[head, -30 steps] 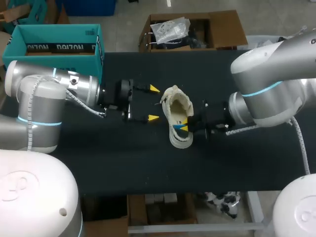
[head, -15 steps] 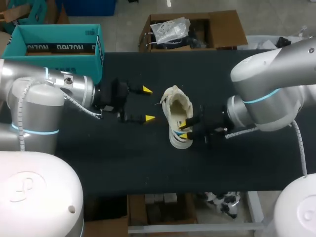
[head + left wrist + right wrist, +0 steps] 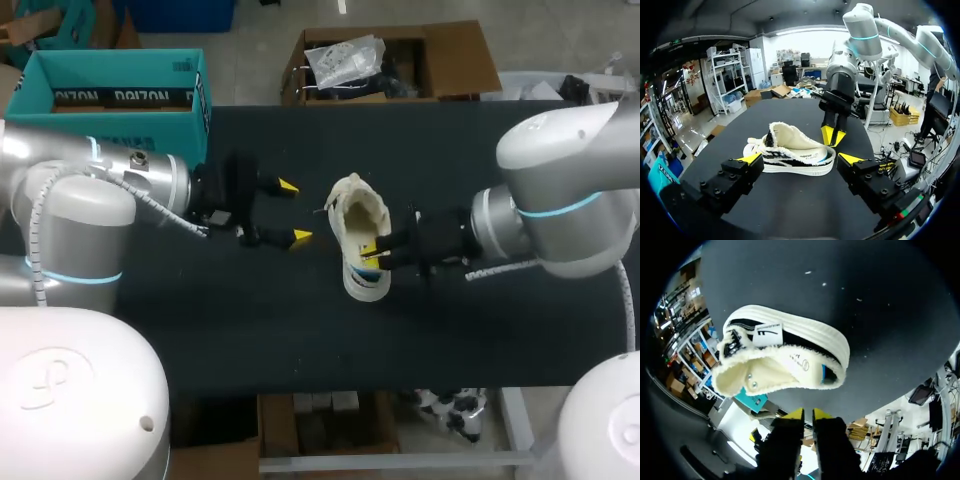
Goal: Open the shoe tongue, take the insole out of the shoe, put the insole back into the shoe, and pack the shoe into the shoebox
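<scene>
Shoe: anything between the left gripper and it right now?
Nothing visible. Only bare table lies between the open left gripper and the shoe. The right gripper sits at the shoe's far side, out of that path.

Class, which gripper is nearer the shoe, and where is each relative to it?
Right. The right gripper sits close beside the shoe; the left gripper stands clearly apart on its opposite side, open.
</scene>
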You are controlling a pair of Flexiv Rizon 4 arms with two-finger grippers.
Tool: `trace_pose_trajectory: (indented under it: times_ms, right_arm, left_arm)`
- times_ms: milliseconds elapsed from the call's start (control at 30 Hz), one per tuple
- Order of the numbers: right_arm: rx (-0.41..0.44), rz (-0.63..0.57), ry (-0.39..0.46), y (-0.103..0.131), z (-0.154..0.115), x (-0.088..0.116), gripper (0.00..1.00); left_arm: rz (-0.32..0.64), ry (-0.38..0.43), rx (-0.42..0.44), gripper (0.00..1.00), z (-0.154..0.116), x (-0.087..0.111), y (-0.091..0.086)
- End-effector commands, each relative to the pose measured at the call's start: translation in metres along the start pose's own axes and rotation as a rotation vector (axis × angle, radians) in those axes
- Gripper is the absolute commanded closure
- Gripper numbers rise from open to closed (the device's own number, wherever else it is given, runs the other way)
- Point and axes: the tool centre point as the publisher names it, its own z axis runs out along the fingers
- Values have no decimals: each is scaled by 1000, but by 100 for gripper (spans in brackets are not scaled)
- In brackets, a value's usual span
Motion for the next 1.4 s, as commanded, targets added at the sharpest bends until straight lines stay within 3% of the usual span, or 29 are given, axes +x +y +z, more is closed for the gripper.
trace_pose_trajectory:
  times_ms: [33, 333, 600, 667, 700, 767, 967, 1167, 1267, 1333, 1367, 1400]
  right_arm:
    - [48, -14, -29, 11, 14, 13, 100]
    - [94, 23, -64, 34, 44, 16, 100]
    - [81, 109, -51, 54, 49, 3, 100]
    - [61, 145, -54, 58, 52, 0, 100]
    - [72, 146, -51, 60, 53, -1, 100]
    - [71, 157, -49, 62, 53, -2, 100]
    - [35, 109, -26, 43, 31, 2, 100]
    - [37, 25, -29, 24, 9, 8, 100]
    - [60, -14, -36, 21, -1, 10, 100]
    - [83, -40, -41, 20, -7, 9, 100]
    - [102, -67, -48, 18, -11, 8, 100]
    - [136, -101, -64, 18, -16, 7, 100]
  left_arm:
    - [-5, -32, -84, 0, 3, 4, -10]
    - [-5, -32, -84, 0, 3, 4, -10]
    - [-387, -109, -222, 0, 3, -15, -7]
    - [-382, -167, -292, 0, 2, -16, -8]
    - [-326, -204, -337, 0, 3, -14, -10]
    - [-326, -204, -337, 0, 3, -14, -10]
    - [-326, -204, -337, 0, 3, -14, -10]
    - [-609, -180, -535, 0, 28, -10, 8]
    - [-668, -180, -575, 0, 34, -2, 15]
    - [-669, -212, -600, 0, 35, 1, 17]
    - [-599, -305, -656, 0, 36, 5, 18]
    - [-599, -305, -656, 0, 36, 5, 18]
